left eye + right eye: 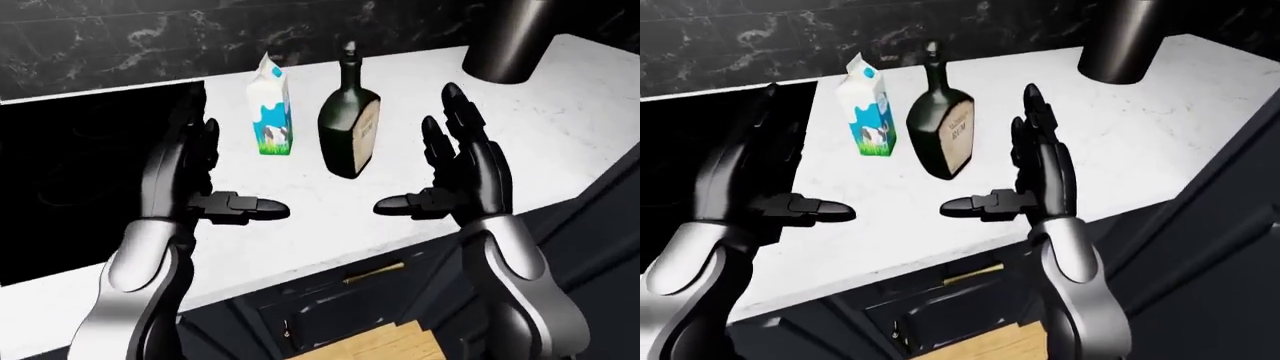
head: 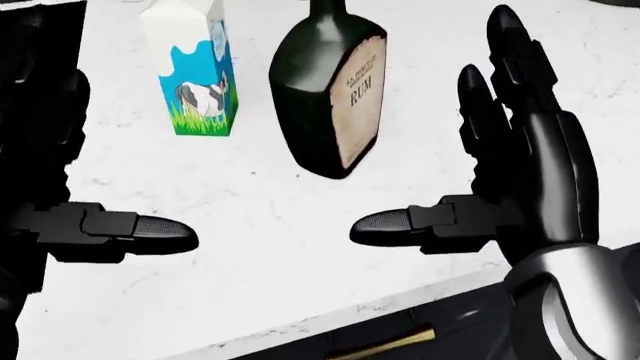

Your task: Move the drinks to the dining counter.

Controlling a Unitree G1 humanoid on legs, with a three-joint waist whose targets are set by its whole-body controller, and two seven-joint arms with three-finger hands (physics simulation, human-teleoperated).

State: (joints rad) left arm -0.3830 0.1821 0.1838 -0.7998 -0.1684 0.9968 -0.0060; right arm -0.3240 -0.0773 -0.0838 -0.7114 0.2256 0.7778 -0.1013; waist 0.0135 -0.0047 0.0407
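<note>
Two drinks on counter (image 1: 560, 135): cow-print milk carton (image 2: 196, 71), dark bottle (image 2: 332, 97) labelled "RUM"; fingers (image 2: 500, 105) of both hands spread open.

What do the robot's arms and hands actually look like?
Both forearms are smooth silvery-grey shells. The left hand and right hand are glossy black, each with slender, segmented fingers and a thumb ending in a rounded, finely textured tip. No cables, sleeves or markings show.
</note>
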